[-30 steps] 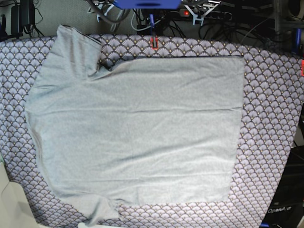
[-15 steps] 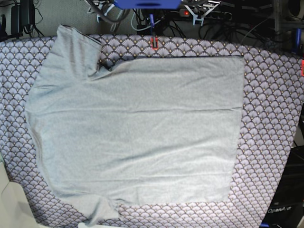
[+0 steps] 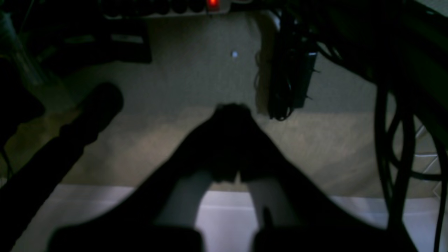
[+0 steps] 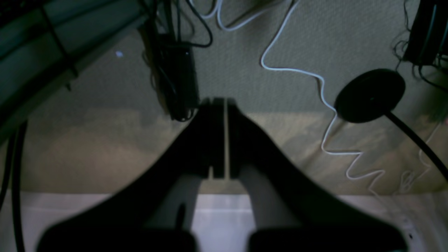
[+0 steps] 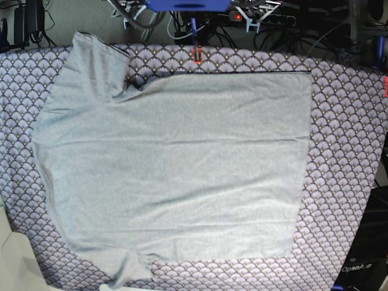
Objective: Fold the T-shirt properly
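The light grey T-shirt [image 5: 176, 163] lies spread flat on the scallop-patterned table cloth [image 5: 345, 151]. Its hem is on the right and its neck end on the left. One sleeve [image 5: 97, 60] points to the back left, the other [image 5: 124, 270] to the front left. My left gripper [image 3: 232, 110] is shut and empty; it hangs off the table over carpet and cables. My right gripper [image 4: 218, 103] is shut and empty over the same kind of floor. The shirt shows in neither wrist view.
An orange marker [image 5: 197, 54] sits at the table's back edge. Behind the table are cables and a power strip with a red light [image 3: 212, 3]. A white cable [image 4: 297, 71] and a black round base [image 4: 369, 94] lie on the carpet.
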You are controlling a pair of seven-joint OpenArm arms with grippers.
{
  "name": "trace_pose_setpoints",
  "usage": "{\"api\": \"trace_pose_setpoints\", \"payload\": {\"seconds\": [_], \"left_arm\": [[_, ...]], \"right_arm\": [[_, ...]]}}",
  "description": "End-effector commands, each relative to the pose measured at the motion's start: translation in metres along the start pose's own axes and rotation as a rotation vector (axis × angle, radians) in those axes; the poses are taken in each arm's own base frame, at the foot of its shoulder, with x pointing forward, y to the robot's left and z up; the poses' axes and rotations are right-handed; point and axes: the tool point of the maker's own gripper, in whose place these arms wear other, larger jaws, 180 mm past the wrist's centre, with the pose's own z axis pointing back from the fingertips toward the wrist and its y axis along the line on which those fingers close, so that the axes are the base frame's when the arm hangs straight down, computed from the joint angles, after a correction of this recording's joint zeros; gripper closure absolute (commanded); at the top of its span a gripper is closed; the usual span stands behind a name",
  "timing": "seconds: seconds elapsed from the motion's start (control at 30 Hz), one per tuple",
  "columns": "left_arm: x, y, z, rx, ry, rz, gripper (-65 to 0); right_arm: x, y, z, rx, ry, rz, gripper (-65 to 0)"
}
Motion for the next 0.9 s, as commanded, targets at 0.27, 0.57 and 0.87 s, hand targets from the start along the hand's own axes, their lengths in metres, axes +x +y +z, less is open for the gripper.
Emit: {"api": "trace_pose_setpoints", "payload": {"seconds": [0.27, 0.57, 0.87], "left_arm": [[-0.063, 0.018, 0.016, 0.014, -0.159, -0.048, 0.0], [-0.100, 0.024, 0.058, -0.032, -0.421, 0.107, 0.0], [-0.100, 0.078, 0.122, 0.145, -0.821, 0.522, 0.0]], "right_arm": [[-0.079, -0.034, 0.030, -0.048, -0.180, 0.001, 0.0], [-0.110, -0.089, 0.088, -0.163, -0.461, 0.000, 0.0], [-0.100, -0.113, 0.145, -0.203, -0.756, 0.073, 0.0]]}}
